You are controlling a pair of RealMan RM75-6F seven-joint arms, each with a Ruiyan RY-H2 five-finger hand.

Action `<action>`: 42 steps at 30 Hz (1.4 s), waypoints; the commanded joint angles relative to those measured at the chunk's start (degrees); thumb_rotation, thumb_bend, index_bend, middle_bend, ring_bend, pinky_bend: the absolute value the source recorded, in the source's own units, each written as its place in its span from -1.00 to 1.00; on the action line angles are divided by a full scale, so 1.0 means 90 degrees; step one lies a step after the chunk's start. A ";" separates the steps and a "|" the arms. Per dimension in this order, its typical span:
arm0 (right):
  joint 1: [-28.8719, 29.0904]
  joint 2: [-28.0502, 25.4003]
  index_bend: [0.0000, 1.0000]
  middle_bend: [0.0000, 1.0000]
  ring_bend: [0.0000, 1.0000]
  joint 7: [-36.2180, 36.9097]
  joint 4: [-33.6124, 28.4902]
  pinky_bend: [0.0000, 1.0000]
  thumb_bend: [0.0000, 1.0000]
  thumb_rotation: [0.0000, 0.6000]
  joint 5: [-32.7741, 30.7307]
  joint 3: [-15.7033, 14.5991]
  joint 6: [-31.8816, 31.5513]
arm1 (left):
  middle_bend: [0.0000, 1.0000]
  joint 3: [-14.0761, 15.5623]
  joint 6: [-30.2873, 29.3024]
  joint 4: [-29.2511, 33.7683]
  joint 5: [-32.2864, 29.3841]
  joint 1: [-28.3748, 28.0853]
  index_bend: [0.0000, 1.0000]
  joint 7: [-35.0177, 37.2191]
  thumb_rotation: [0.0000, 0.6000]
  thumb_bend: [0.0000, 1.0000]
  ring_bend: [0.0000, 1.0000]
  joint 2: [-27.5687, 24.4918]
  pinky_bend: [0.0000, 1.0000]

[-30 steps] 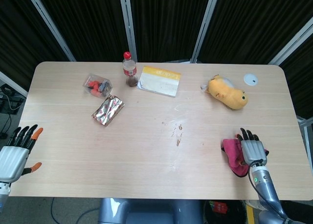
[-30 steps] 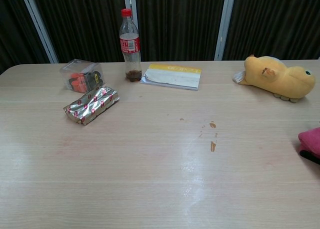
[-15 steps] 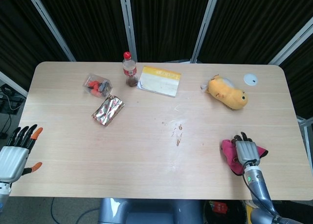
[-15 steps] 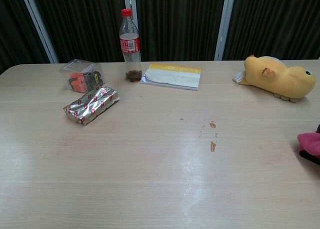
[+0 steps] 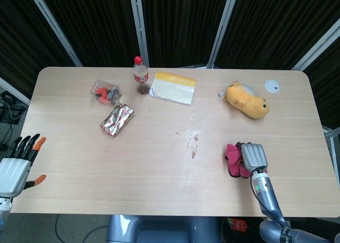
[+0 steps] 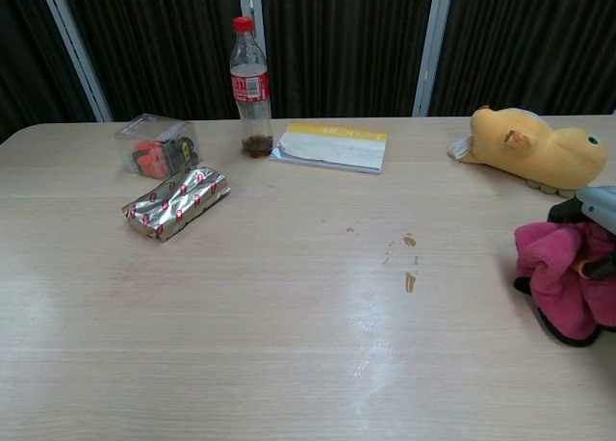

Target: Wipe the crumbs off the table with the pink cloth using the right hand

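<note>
The pink cloth [image 5: 234, 159] is bunched up on the table under my right hand [image 5: 252, 156], which holds it at the near right. In the chest view the pink cloth [image 6: 561, 275] shows at the right edge with my right hand [image 6: 599, 221] partly cut off. A few brown crumbs [image 5: 193, 145] lie near the table's middle, to the left of the cloth; the crumbs [image 6: 409, 264] are also visible in the chest view. My left hand [image 5: 16, 167] hangs open off the near left corner, holding nothing.
At the back stand a cola bottle [image 5: 140, 76], a yellow-topped notebook [image 5: 173, 87], a clear box of small items [image 5: 105, 93] and a foil packet [image 5: 117, 119]. A yellow plush toy [image 5: 246, 100] lies back right, beyond the cloth. A white disc [image 5: 272, 85] sits near the far right corner.
My right hand has dragged the pink cloth leftward along the table, toward the crumbs. The left hand has stayed where it was.
</note>
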State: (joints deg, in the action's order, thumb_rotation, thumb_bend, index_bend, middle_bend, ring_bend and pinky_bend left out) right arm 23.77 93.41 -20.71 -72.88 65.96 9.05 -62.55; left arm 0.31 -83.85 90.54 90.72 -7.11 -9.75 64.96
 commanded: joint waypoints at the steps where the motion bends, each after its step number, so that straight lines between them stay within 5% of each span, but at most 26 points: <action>1: 0.0134 0.0161 0.46 0.21 -0.01 -0.0131 0.0103 0.38 0.20 1.00 -0.0121 0.0091 0.0105 | -1.00 0.0004 -0.0021 -0.0021 0.0030 -0.0001 -1.00 0.0008 1.00 -1.00 -1.00 0.0002 -1.00; 22: 0.1204 0.1561 0.46 0.21 -0.01 -0.0373 0.1590 0.38 0.20 1.00 -0.0965 0.0811 0.0815 | -1.00 -0.0012 0.0129 0.0188 -0.0160 -0.0016 -1.00 0.0271 1.00 -1.00 -1.00 -0.0139 -1.00; 42: 0.1992 0.2685 0.46 0.21 -0.01 0.0085 0.3268 0.38 0.20 1.00 -0.0756 0.1051 0.1107 | -1.00 -0.0068 0.0287 0.0264 -0.0387 -0.0055 -1.00 0.0437 1.00 -1.00 -1.00 -0.0180 -1.00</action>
State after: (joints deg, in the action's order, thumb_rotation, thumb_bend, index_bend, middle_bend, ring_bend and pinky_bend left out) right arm 41.26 117.07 -20.26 -44.01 58.96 18.30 -52.74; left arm -0.29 -81.30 92.91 87.27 -7.58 -5.85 63.35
